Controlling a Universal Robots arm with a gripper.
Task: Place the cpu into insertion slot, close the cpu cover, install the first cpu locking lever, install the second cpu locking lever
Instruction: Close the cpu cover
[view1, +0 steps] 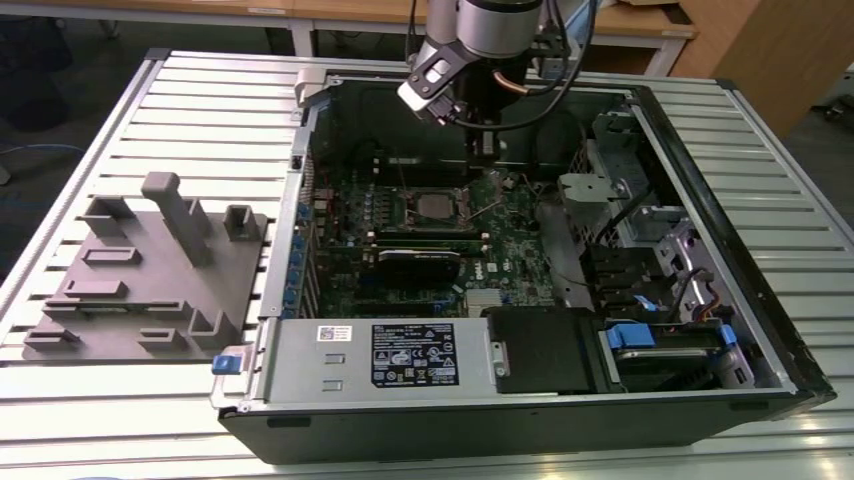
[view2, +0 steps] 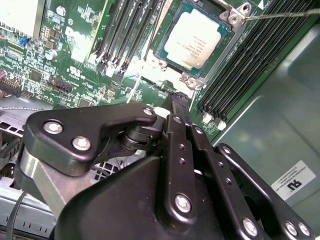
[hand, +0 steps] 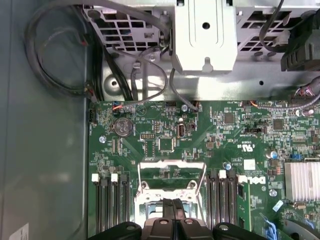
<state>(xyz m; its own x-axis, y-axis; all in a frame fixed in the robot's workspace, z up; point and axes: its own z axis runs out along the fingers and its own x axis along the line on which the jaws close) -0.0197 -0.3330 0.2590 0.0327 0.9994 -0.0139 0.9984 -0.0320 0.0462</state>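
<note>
Black two-finger gripper (hand: 174, 204): closed, fingers (hand: 169, 213) pressed flat together w/ nothing btwn them. Hangs tips-down inside the open black pc case (view1: 534, 435), above the green board (hand: 150, 125), touching nothing as far as can be told.

Just beyond the tips in the second wrist view: small flat square cpu (view2: 194, 37) w/ dull silver-grey metal top, seated in the small square insertion slot (view2: 192, 80) w/ silvery metal rim. Lies level, green edge showing round the metal top, so judged fully dropped in – step 1 done.

Past the tips on the opposite side, in the first wrist view: thin silvery square cpu cover (hand: 172, 163), a frame plate w/ large window, bare board visible thru it. Judged swung up off the chip, not down on it; exact angle hard to tell. Prob. up to keep the socket open for loading.

Off to one side of the tips: thin silver wire locking lever (view2: 280, 16), running out over the long black memory slots (view2: 250, 60). Looks unlatched, as needed for a raised cover. Which of the 2 levers: cannot tell.

Closed tips this near the cover: better suited to nudging than grasping, by judgement only. Well away from the gripper, outside the case: grey moulded fixture block (view1: 147, 290) on the slatted metal table (view1: 200, 90).
</note>
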